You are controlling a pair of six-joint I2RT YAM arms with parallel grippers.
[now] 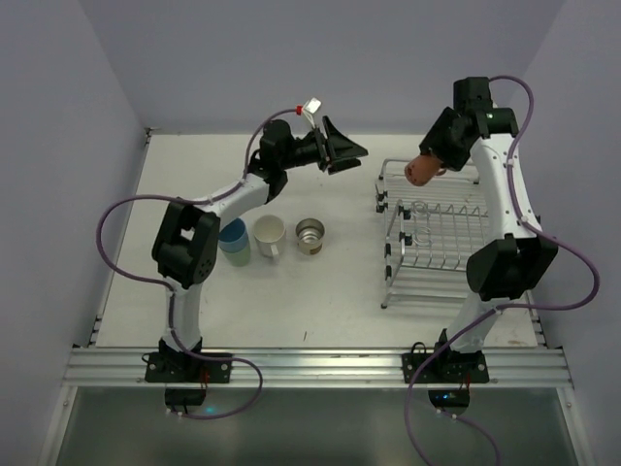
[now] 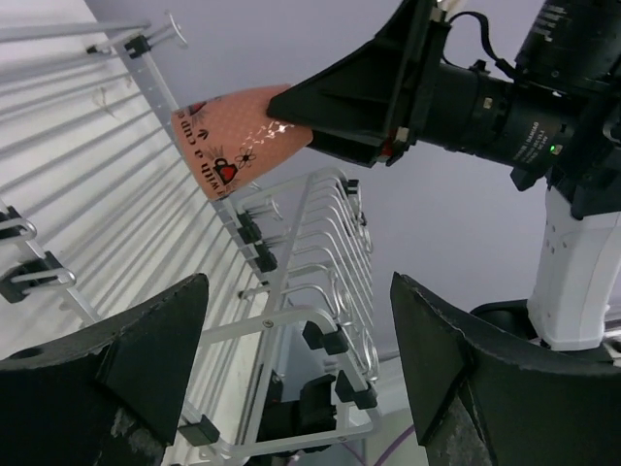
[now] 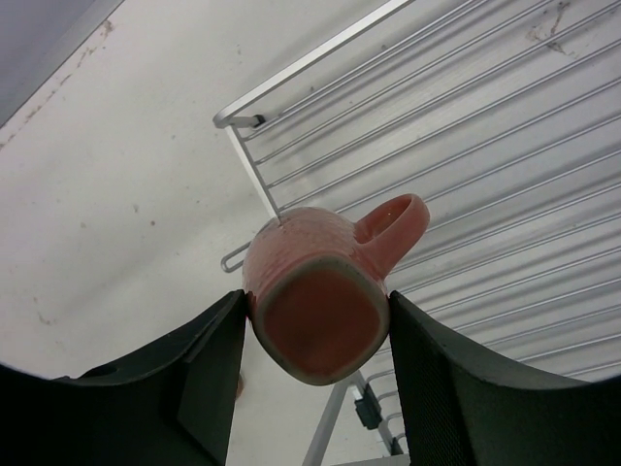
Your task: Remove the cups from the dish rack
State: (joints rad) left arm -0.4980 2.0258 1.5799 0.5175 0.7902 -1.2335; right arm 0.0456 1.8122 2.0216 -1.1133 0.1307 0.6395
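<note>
Right pincer (image 3: 315,357) clamped on salmon-pink cup (image 3: 312,254), above dish rack (image 1: 390,254) corner; left pincer (image 2: 301,374) apart, empty.

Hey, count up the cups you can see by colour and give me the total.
light blue cup: 1
off-white cup: 1
grey-tan cup: 1
salmon-pink cup: 1
Total: 4 cups in view
</note>
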